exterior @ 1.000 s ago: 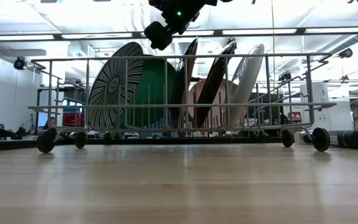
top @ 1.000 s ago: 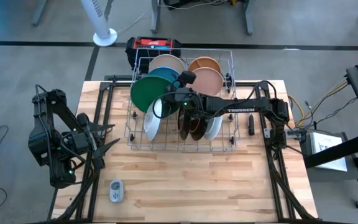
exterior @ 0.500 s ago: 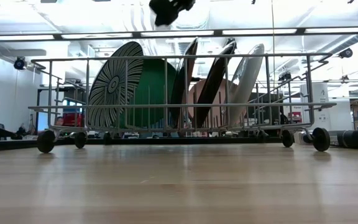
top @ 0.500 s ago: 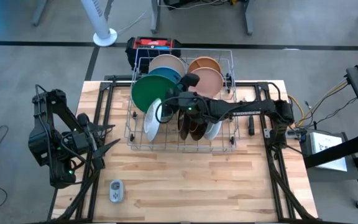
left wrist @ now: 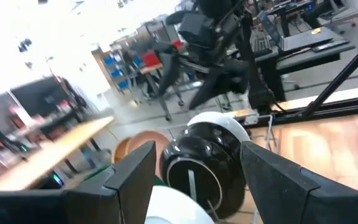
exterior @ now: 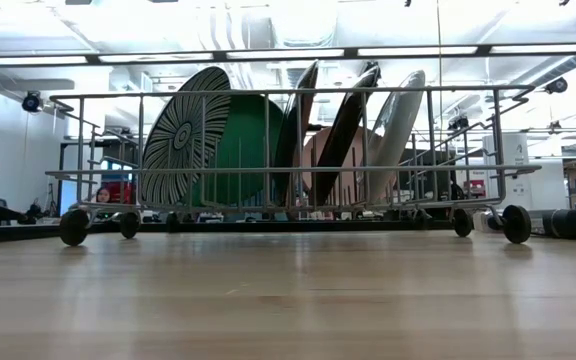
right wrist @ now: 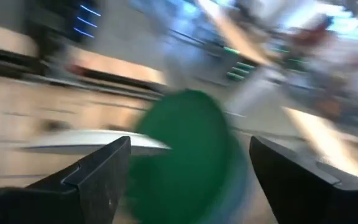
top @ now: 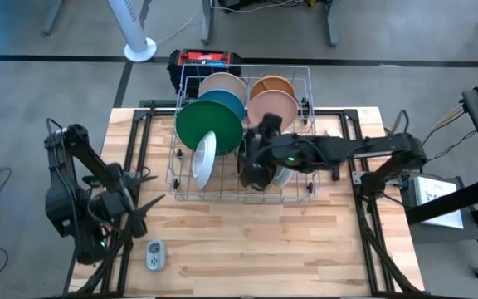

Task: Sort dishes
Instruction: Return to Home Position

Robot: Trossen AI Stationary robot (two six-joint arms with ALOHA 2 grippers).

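Observation:
A silver wire rack (top: 310, 196) stands mid-table with dishes on edge between its wires: a large green plate (top: 194, 123), a black-white striped plate (exterior: 182, 135), blue (top: 227, 101), cream (top: 221, 82), tan (top: 272, 84) and pink (top: 273, 106) dishes, dark brown plates (exterior: 344, 135) and a white one (exterior: 399, 118). My right gripper (top: 251, 164) hovers open above the dark brown plates and holds nothing; its wrist view shows the green plate (right wrist: 185, 146) blurred. My left gripper (top: 145, 189) is open and empty left of the rack, facing it (left wrist: 194, 180).
A small grey gadget (top: 153, 254) lies near the table's front left. A red and black box (top: 206, 60) stands behind the rack. Bare wood lies between the rack and the near edge. Black frame rails (top: 372, 224) run along both table sides.
My right gripper has pulled back from above the striped plate toward the near edge, over the dark brown plates, and has risen out of the low view. My left arm has shifted a little toward the near edge. The dishes have stayed in place.

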